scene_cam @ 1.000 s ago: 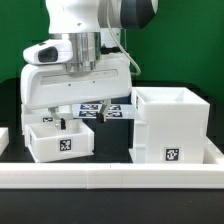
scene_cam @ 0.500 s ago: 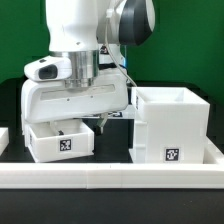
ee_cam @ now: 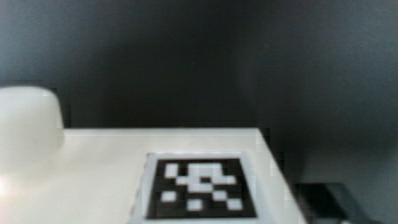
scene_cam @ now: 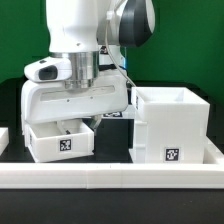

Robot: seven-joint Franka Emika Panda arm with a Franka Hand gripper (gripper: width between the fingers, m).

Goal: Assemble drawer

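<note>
My hand (scene_cam: pixel 76 124) hangs low at the exterior view's left. Its wide white body is just above the small open-topped tray (scene_cam: pixel 45 146), and the fingers reach down on either side of the tray's right wall. Little of them shows beneath my own body, but they stand apart and are not yet clamped on anything. The tray sits upright on the black tabletop (scene_cam: pixel 112 150), with its tray tag (scene_cam: pixel 68 145) on the front wall. Near it, toward the exterior view's right, stands the tall box casing (scene_cam: pixel 170 115), open at the top, with a casing tag (scene_cam: pixel 172 154) low on its front face. A strip of bare tabletop lies between the two, so they do not touch. Behind them, between my hand and the casing, the marker board (scene_cam: pixel 105 112) lies flat. A long low white rail (scene_cam: pixel 110 178) runs across the front. The wrist view is blurred. It shows a flat white surface (ee_cam: pixel 98 160) bearing a square marker (ee_cam: pixel 192 186) against dark ground, with a rounded white form (ee_cam: pixel 25 120) beside it. I cannot tell which part that surface belongs to.
</note>
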